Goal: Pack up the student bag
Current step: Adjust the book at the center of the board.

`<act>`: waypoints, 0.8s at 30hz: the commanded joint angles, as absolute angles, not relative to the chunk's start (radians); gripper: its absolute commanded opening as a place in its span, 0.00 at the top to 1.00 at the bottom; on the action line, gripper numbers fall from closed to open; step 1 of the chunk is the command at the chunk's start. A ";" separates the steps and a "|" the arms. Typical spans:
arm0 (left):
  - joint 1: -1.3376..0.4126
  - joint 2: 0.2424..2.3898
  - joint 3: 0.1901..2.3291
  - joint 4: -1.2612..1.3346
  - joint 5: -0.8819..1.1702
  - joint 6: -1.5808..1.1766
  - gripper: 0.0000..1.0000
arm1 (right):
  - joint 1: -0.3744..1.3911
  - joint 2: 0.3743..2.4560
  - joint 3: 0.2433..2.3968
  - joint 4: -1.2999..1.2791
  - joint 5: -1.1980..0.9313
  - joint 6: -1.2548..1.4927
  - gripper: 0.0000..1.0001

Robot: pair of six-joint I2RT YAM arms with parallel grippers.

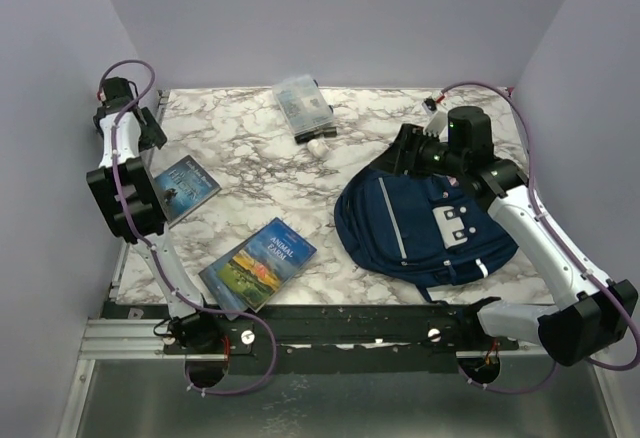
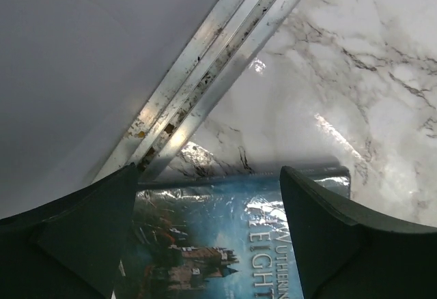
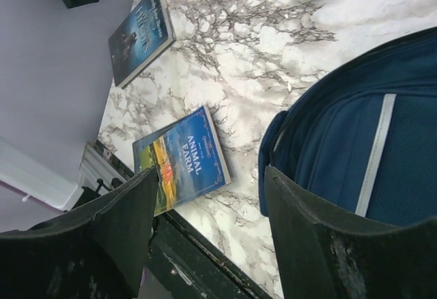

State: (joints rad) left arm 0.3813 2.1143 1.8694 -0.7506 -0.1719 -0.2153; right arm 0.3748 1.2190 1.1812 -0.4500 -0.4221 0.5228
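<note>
The student bag (image 1: pixel 425 223), a navy backpack with grey trim, lies flat on the right half of the marble table; in the right wrist view the bag (image 3: pixel 341 135) fills the right side. My right gripper (image 1: pixel 398 156) hovers at its upper left edge, open and empty (image 3: pixel 208 190), its right finger (image 3: pixel 321 244) in front of the bag's rim. At the table's left edge, my left gripper (image 1: pixel 152 136) stands open (image 2: pixel 205 196) over the top of a blue Wuthering Heights book (image 2: pixel 218 244), which lies flat (image 1: pixel 185 186). An Animal Farm book (image 1: pixel 258 263) lies near the front edge.
A clear plastic pouch (image 1: pixel 302 106) lies at the back centre, with a small white object (image 1: pixel 318 145) just in front of it. An aluminium rail (image 2: pixel 212 60) and the left wall run close beside the left gripper. A black rail (image 1: pixel 340 333) borders the front.
</note>
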 commanded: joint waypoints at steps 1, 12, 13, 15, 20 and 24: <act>0.373 2.203 1.923 -0.877 -0.167 -0.141 0.14 | 0.401 1.234 1.183 -0.430 -0.472 0.530 0.33; 0.297 2.290 1.895 -0.993 -0.341 -0.087 0.13 | 0.406 1.180 1.145 -0.407 -0.499 0.512 0.33; 0.283 2.281 1.868 -0.995 -0.333 -0.082 0.13 | 0.406 1.175 1.144 -0.405 -0.504 0.507 0.33; 0.267 2.245 1.797 -1.000 -0.322 -0.107 0.13 | 0.406 1.169 1.138 -0.398 -0.511 0.502 0.33; 0.233 2.151 1.609 -1.006 -0.338 -0.109 0.14 | 0.407 1.155 1.110 -0.367 -0.534 0.495 0.32; 0.219 1.991 1.464 -0.995 -0.315 -0.125 0.14 | 0.409 1.156 1.085 -0.346 -0.531 0.485 0.32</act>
State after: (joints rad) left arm 0.2302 2.0724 1.6363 -0.8665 -0.3275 -0.1207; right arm 0.4023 1.1687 1.1145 -0.3878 -0.5018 0.5098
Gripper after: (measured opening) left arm 0.863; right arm 0.675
